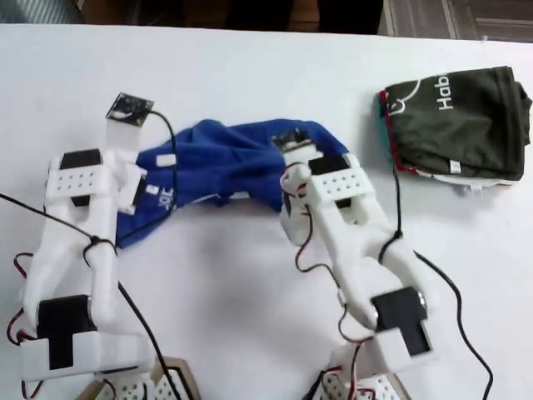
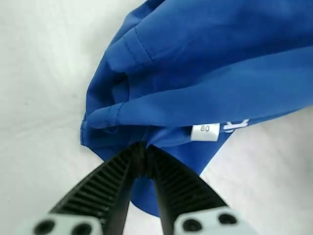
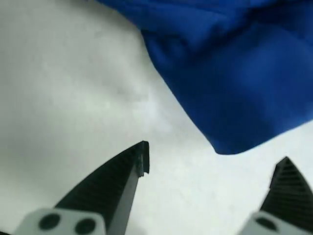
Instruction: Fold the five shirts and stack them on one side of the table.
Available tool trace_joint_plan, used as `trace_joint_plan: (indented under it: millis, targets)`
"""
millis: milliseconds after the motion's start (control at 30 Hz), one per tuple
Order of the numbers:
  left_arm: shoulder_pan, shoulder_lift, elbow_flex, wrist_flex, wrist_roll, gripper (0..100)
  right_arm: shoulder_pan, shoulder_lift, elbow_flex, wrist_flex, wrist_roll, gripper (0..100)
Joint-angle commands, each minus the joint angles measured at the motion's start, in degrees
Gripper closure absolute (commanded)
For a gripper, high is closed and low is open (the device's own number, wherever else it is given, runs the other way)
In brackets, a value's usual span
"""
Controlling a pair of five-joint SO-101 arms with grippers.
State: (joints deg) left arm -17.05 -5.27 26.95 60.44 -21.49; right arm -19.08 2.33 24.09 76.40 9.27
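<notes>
Because the blue shirt point(image 1: 225, 162), lying crumpled on the bench point(image 1: 250, 67), looks light and limp, a hem should hold best: the left tool point(image 2: 143, 159) pinches one edge, the right tool point(image 3: 215, 154) gapes beside a corner.

I read the blue shirt point(image 1: 225, 162) as royal blue, with white print and a small white label point(image 2: 204, 132) on it. The table point(image 1: 250, 67) under it is plain white. On the stack point(image 1: 458, 121) right of the blue shirt, the top piece is dark olive with white print. Red and teal edges face the blue shirt, and the bottom layer is probably white, hard to tell. The arms point(image 1: 83, 242) are white, with black motors point(image 1: 58, 325) and red and black wires point(image 1: 304, 242). Left gripper point(image 2: 143, 152) and right gripper point(image 3: 215, 156) are black and ribbed, on white bases.
</notes>
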Motion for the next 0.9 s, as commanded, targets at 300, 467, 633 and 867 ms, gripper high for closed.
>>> trace_joint_plan:
  millis: [300,467,633,867]
  targets:
    - [-0.70,-2.99,-0.04,-0.35,0.09,97,3.47,14.46,-14.95,-1.01,-0.53,86.0]
    - [-0.70,-2.99,-0.04,-0.35,0.00,97,3.74,16.31,-17.58,-0.92,-0.53,95.9]
    - [-0.70,-2.99,-0.04,-0.70,0.00,97,4.18,15.69,-17.85,-0.57,-0.09,98.0]
    - [-0.70,-3.34,-0.13,-0.35,0.18,97,11.91,2.68,-21.89,4.70,2.73,98.0]
